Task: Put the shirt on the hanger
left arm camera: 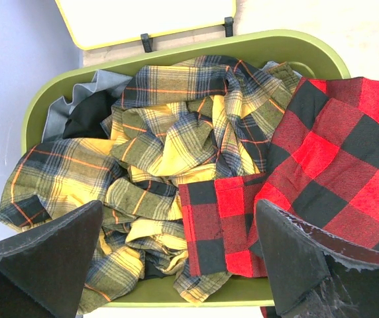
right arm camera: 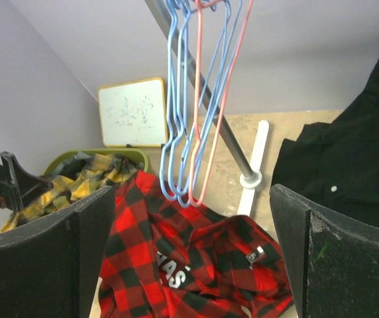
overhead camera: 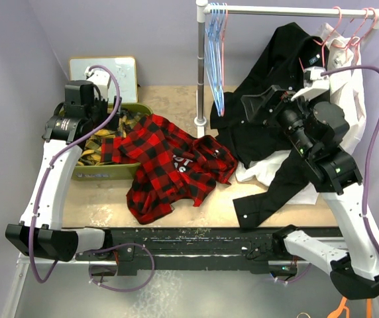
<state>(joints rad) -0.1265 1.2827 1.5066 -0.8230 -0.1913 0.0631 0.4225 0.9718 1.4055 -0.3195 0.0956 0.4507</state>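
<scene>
The red-and-black check shirt [overhead camera: 169, 165] lies crumpled on the table, one sleeve draped over the green bin's rim. It also shows in the left wrist view [left arm camera: 335, 152] and in the right wrist view [right arm camera: 196, 265], where its white lettering is visible. The pink hanger [right arm camera: 198, 99] hangs empty on the rack rod among blue hangers [right arm camera: 173, 99], at the rod's left end [overhead camera: 222, 40]. My left gripper [left arm camera: 176, 265] is open and empty above the bin and the sleeve. My right gripper [right arm camera: 189, 258] is open and empty, raised to the right of the shirt, facing the hangers [overhead camera: 261, 104].
A green bin [overhead camera: 87, 173] holds yellow-green plaid cloth [left arm camera: 163, 139]; a whiteboard [overhead camera: 103, 69] stands behind it. The rack pole [overhead camera: 201, 73] stands at the back centre. A black shirt [overhead camera: 269, 73] and a white garment [overhead camera: 355, 99] hang at the right on pink hangers.
</scene>
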